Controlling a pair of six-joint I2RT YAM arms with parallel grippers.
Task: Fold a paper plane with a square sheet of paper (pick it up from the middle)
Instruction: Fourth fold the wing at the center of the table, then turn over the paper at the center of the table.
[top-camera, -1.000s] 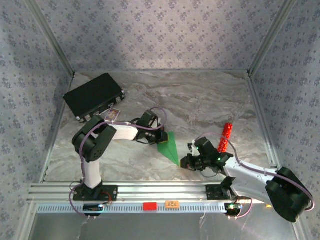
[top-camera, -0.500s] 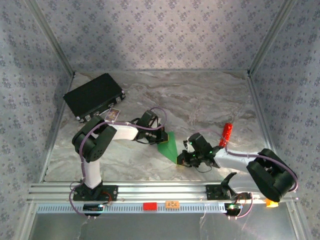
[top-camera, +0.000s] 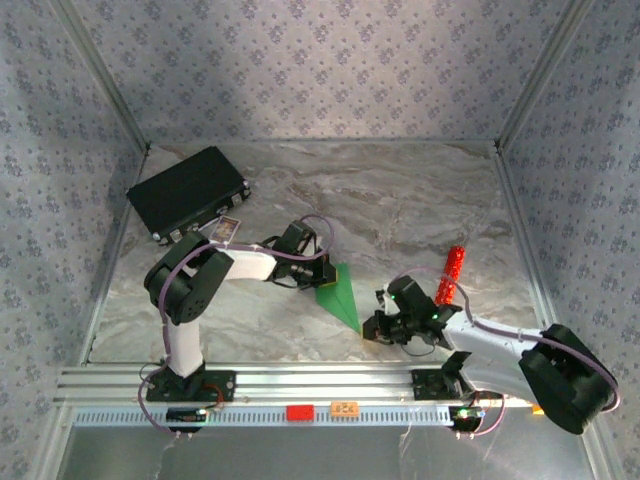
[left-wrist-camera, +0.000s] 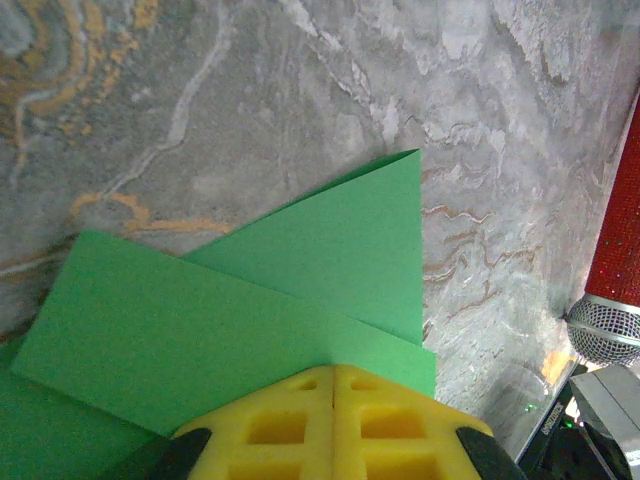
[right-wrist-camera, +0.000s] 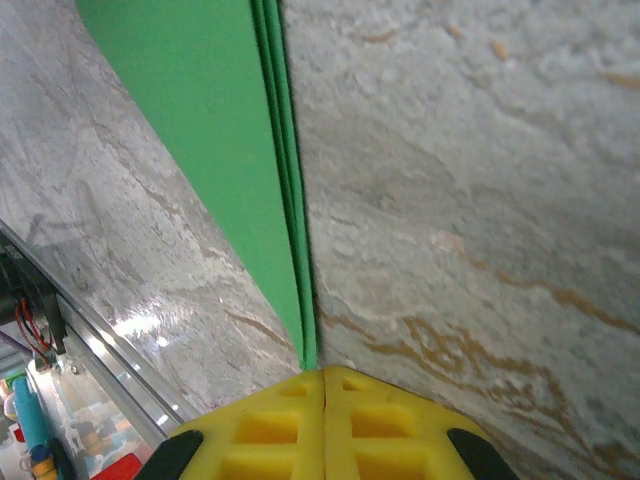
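L pincer (left-wrist-camera: 333, 373) & R pincer (right-wrist-camera: 323, 373) clenched at 2 ends of folded green paper (top-camera: 341, 297).

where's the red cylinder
Top view: the red cylinder sits right of centre, just past the right gripper and right of the paper.
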